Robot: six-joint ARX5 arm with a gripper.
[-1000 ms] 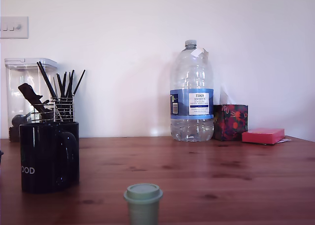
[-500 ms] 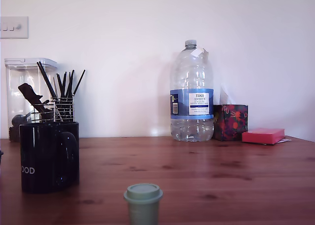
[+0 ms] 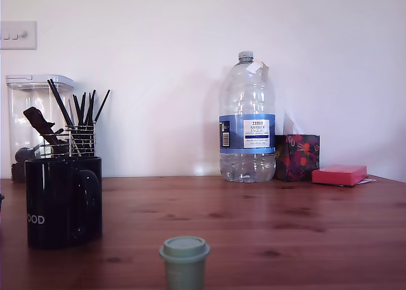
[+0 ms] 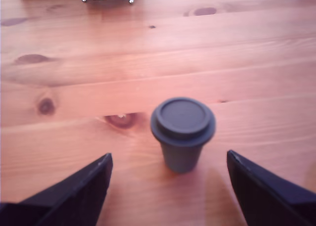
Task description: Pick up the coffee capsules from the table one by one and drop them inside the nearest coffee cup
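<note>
Pine tabletop [image 3: 304,214], knotted and bare across its middle. At the back, against the wall, a large clear water bottle [image 3: 247,122] with a blue label; toward the exterior view's left, a glossy black mug [image 3: 62,201] lettered "OOD", handle turned toward the camera, with a wire-mesh holder of black sticks [image 3: 81,134] behind it. Gripper [image 4: 168,186]: jaws spread wide, nothing held, one dark finger [image 4: 74,194] on either side of the capsule and apart from it. Sage-green coffee capsule [image 3: 184,261]: upright on its narrow end, flanged rim uppermost, on the table's near edge, near the mug but apart from it, centred between the fingers in the wrist view. Risk: the capsule is top-heavy on a small base, so uneven finger contact on closing would likely tip or skid it; a grip on the tapered body might squeeze it out.
</note>
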